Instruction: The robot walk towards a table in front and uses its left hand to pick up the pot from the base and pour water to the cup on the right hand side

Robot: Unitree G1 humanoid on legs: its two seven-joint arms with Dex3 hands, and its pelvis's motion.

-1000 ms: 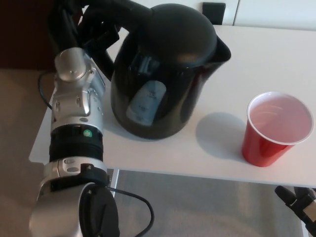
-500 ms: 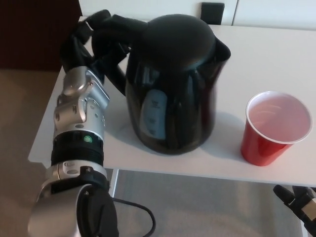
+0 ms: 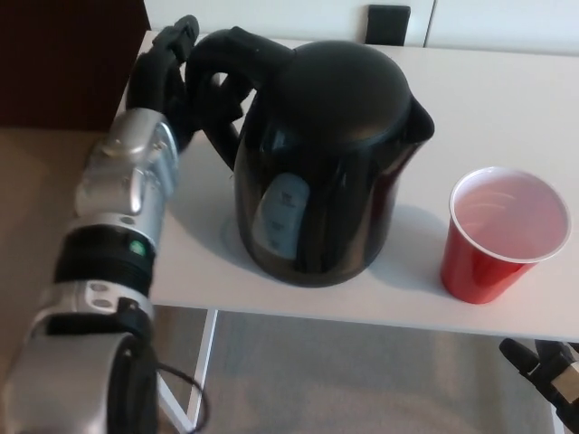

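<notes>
A black kettle (image 3: 326, 163) fills the middle of the head view, upright, its spout turned toward the right. My left hand (image 3: 181, 77) is shut on the kettle's handle (image 3: 237, 50) at the upper left, with my silver forearm (image 3: 122, 208) running down the left side. A red cup (image 3: 502, 231) with a white inside stands to the kettle's right on the white table (image 3: 507, 99). The kettle's bottom hides whatever is under it, so I cannot tell whether it rests on the table. Only the black tip of my right hand (image 3: 543, 366) shows at the bottom right corner.
The table's front edge (image 3: 362, 318) runs just below the kettle and the cup. A small black object (image 3: 387, 23) sits at the table's far edge. A dark cabinet (image 3: 63, 63) stands at the upper left, beige floor below it.
The kettle has moved right toward the cup and stands more upright. My left arm has swung left and downward with it.
</notes>
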